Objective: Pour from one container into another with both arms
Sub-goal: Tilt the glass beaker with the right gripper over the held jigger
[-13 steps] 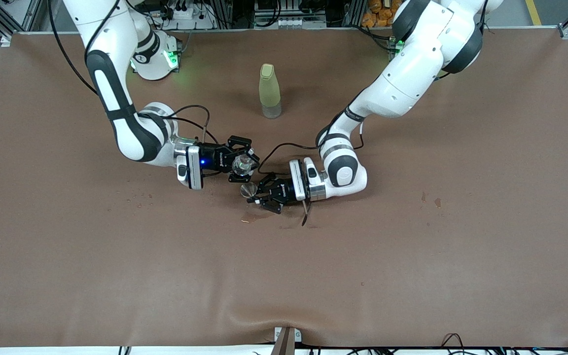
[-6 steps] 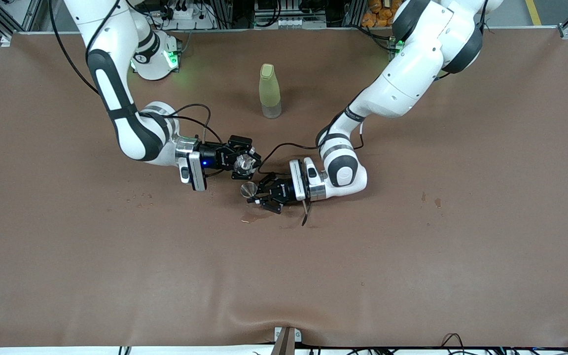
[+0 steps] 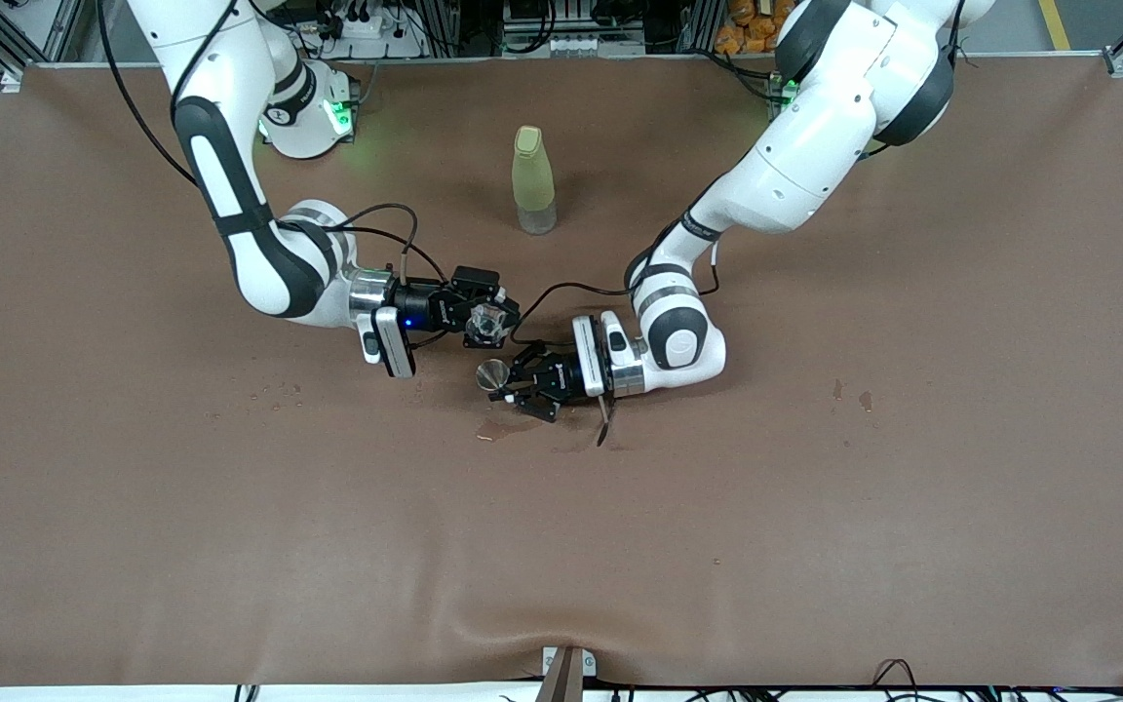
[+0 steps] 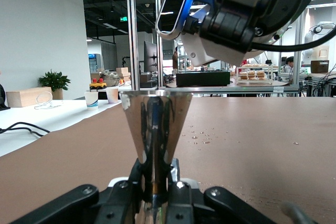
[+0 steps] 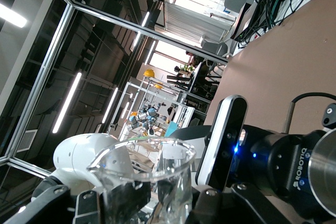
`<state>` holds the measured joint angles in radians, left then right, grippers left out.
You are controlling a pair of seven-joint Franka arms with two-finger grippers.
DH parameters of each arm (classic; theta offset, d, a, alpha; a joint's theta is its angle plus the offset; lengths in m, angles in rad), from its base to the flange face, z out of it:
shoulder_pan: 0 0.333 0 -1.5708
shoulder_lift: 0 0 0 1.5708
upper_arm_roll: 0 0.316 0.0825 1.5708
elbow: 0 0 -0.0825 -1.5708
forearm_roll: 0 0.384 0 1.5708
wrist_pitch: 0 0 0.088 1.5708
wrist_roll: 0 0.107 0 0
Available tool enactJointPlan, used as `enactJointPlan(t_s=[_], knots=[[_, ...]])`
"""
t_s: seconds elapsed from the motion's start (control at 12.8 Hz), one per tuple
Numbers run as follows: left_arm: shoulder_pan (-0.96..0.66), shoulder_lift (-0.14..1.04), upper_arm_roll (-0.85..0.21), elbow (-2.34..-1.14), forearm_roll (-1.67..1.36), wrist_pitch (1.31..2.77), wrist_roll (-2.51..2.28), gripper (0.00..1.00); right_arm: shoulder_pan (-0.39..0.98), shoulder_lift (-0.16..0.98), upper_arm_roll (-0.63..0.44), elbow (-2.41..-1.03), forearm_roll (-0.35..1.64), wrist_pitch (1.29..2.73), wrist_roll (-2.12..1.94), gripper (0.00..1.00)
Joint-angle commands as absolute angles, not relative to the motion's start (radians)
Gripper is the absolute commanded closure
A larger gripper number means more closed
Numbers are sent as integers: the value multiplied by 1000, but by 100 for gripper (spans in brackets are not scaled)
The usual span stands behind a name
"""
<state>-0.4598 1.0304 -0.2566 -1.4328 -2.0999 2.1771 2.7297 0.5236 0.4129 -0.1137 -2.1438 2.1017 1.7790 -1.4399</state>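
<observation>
The right pincer (image 3: 491, 322) hangs over the middle of the brown worktop (image 3: 815, 507), clamped on a clear glass beaker (image 3: 485, 321). The beaker is tilted, its mouth turned toward the front camera. In the right wrist view the beaker (image 5: 152, 174) sits between the black fingers (image 5: 84, 203), its rim and spout plain against the ceiling lights.

The left pincer (image 3: 508, 385) is low over the worktop, just beside the right one, and grips a small metal funnel (image 3: 492, 373) by its stem. The funnel's round mouth faces up. In the left wrist view the funnel (image 4: 156, 129) stands upright, its narrow stem pinched between the fingers (image 4: 178, 195), and the right pincer (image 4: 247, 11) looms above it, close but not touching.

From the front, the beaker lies just above the funnel, a small gap between them. A dark wet patch (image 3: 513, 427) marks the worktop under the left pincer, nearer the front camera than the funnel. A few small spots (image 3: 849, 395) lie toward the left arm's end, and more (image 3: 279, 392) toward the right arm's end.

A pale green bottle (image 3: 532, 180) with a cap stands upright farther from the front camera than both pincers, well apart from them, between the two arm bases.
</observation>
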Motion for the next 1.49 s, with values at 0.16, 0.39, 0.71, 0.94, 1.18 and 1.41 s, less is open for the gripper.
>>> enactJointPlan(t_s=[0.16,0.39,0.71,0.94,1.18,1.41], knots=[[-454,1037,-262,-1434,-2131,2164,2832,100,534,383,-118,-2154,2115,1782,-1350,100],[-456,1034,-262,-1433,-2135,2164,2833,100,534,382,-118,-2151,2115,1782,-1287,100],[-454,1035,-262,-1434,-2129,2164,2833,100,534,382,-118,-2146,2115,1784,-1243,100],[-453,1034,-262,-1434,-2129,2164,2832,100,534,383,-112,-2140,2115,1784,-1186,100],[-449,1035,-262,-1434,-2128,2164,2833,100,534,383,-110,-2134,2115,1787,-1135,100],[-448,1032,-261,-1437,-2125,2164,2833,100,535,385,-110,-2131,2115,1789,-1114,100]])
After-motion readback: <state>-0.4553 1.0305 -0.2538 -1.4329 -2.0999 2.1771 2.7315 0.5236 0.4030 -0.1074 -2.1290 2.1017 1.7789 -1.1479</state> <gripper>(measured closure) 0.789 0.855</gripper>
